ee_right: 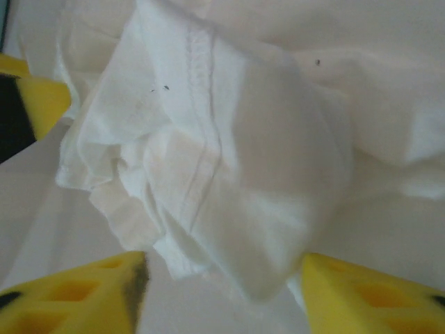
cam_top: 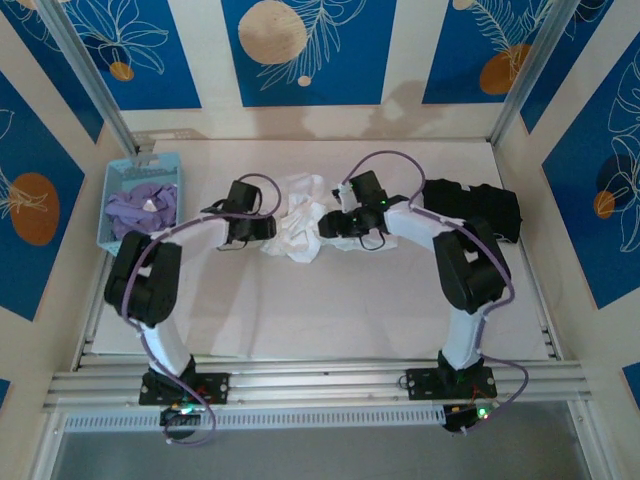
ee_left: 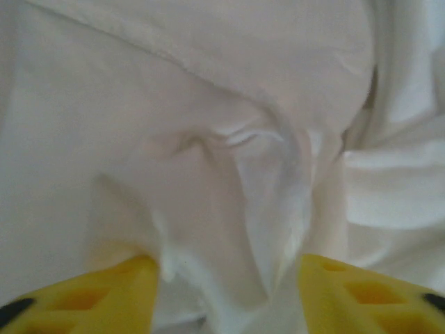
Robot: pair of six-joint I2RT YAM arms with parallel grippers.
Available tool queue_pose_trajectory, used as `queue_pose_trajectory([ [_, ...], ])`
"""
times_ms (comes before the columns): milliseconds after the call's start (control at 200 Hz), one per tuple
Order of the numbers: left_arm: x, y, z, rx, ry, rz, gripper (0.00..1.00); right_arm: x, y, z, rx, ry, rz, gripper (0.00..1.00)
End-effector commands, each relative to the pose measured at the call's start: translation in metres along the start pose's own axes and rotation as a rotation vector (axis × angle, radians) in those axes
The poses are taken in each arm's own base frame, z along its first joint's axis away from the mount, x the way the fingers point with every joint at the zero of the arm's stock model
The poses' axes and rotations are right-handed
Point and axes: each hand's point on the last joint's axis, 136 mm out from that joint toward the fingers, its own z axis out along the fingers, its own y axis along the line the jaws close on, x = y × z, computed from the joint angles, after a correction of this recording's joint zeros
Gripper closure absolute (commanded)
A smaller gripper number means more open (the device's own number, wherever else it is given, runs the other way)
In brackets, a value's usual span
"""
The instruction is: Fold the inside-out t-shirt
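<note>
Left jaws sit partway apart with a ridge of the t-shirt (cam_top: 298,228) filling the gap between the yellow fingers (ee_left: 104,296), and honestly I can't tell if it's pinched or just straddled. Right jaws are partway apart too, loose around a seamed bunch of it with a bit of slack each side. T-shirt's crumpled mid-worktop (cam_top: 330,310) between both arms, basket (cam_top: 112,190) off left, black garment (cam_top: 485,205) off right.

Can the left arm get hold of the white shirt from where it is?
Probably yes. The left gripper is right at the shirt, with cloth bunched between its yellow fingers and nothing in the way.
</note>
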Motion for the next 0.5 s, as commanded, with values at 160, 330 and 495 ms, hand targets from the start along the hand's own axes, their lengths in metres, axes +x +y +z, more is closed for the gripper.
queue_pose_trajectory([
  [160,-0.056,-0.019,-0.001,0.091,-0.089,0.009,1.0,-0.045,-0.004,-0.027,0.045,-0.142,-0.029,1.0],
  [330,-0.107,-0.046,-0.116,0.25,-0.301,-0.015,1.0,-0.082,0.024,-0.15,0.033,-0.366,-0.123,1.0],
  [495,-0.151,-0.066,-0.279,0.364,-0.651,-0.007,1.0,-0.107,0.067,-0.293,0.019,-0.652,-0.236,1.0],
])
